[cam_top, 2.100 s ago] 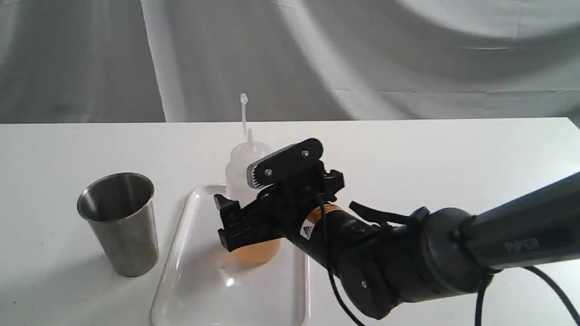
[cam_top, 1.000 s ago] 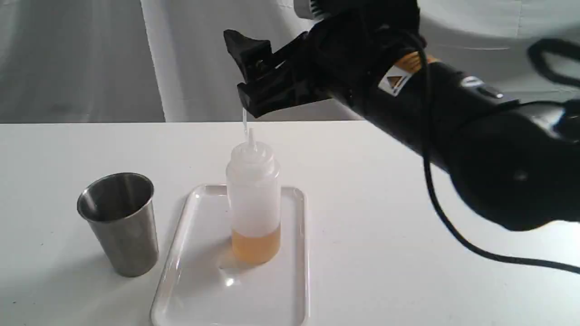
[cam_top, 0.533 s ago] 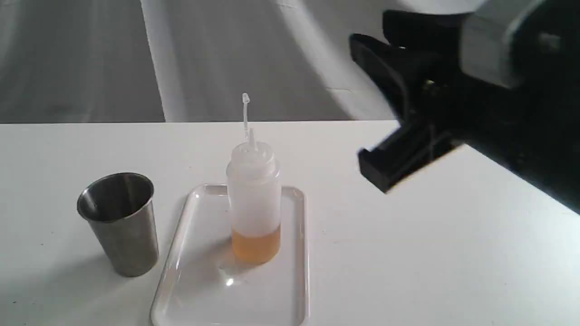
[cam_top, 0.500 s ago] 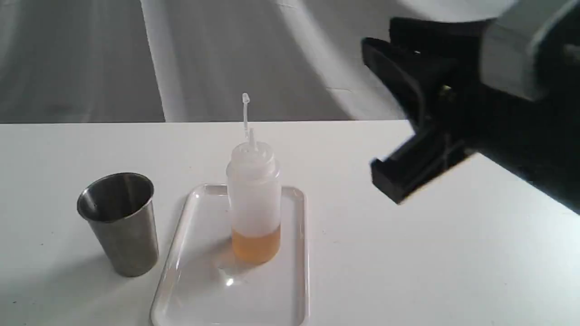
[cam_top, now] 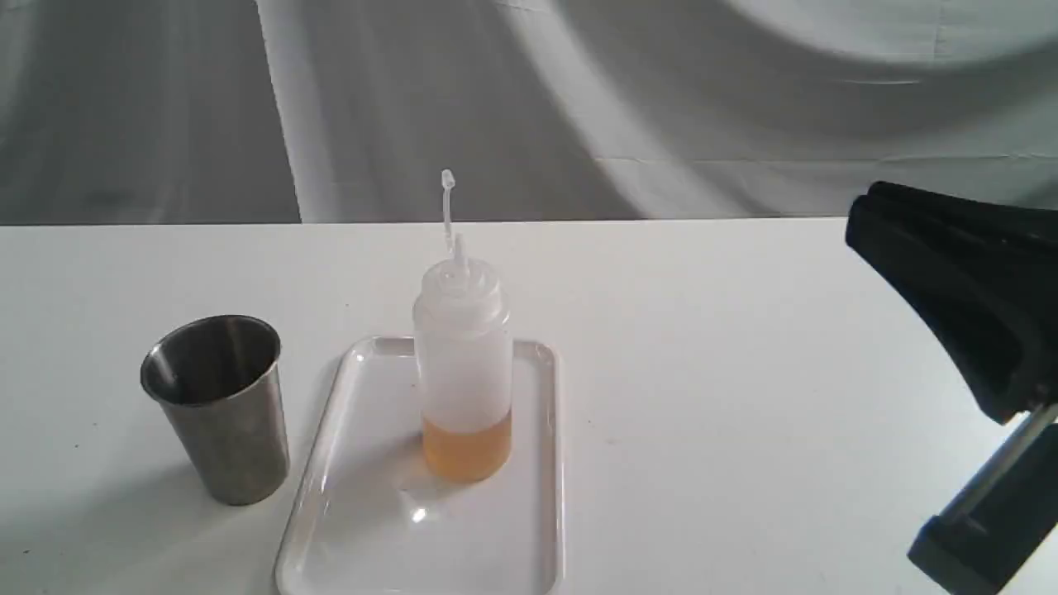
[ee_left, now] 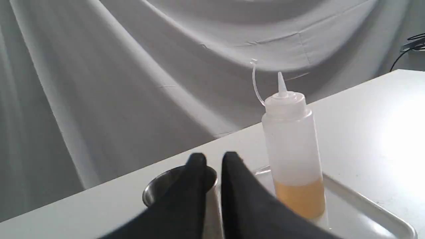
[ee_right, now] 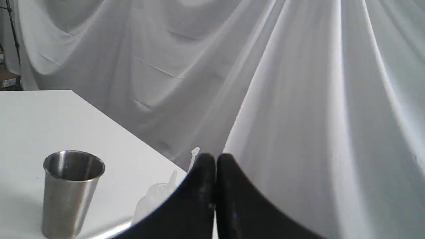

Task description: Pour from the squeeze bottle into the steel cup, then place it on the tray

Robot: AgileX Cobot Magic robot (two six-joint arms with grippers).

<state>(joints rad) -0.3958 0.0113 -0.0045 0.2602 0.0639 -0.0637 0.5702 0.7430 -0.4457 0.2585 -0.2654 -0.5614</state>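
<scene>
The squeeze bottle [cam_top: 463, 355] stands upright on the clear tray [cam_top: 347, 487], with amber liquid in its lower part and its cap strap pointing up. To the left of the tray, on the table, stands the steel cup [cam_top: 216, 405]. My right gripper [cam_top: 876, 223] hangs at the far right edge, well away from the bottle. In the right wrist view its fingers [ee_right: 206, 172] are pressed together and hold nothing. My left gripper [ee_left: 214, 159] is open and empty in its wrist view, with the cup [ee_left: 159, 192] and the bottle [ee_left: 292, 146] beyond it. The exterior view does not show it.
A white table [cam_top: 744, 413] carries everything, and a grey cloth backdrop [cam_top: 579, 107] hangs behind its far edge. Part of the right arm [cam_top: 984, 529] fills the lower right corner.
My right gripper was around the bottle on the tray. It has since lifted off and swung back to the far right. The bottle, cup and tray have not moved.
</scene>
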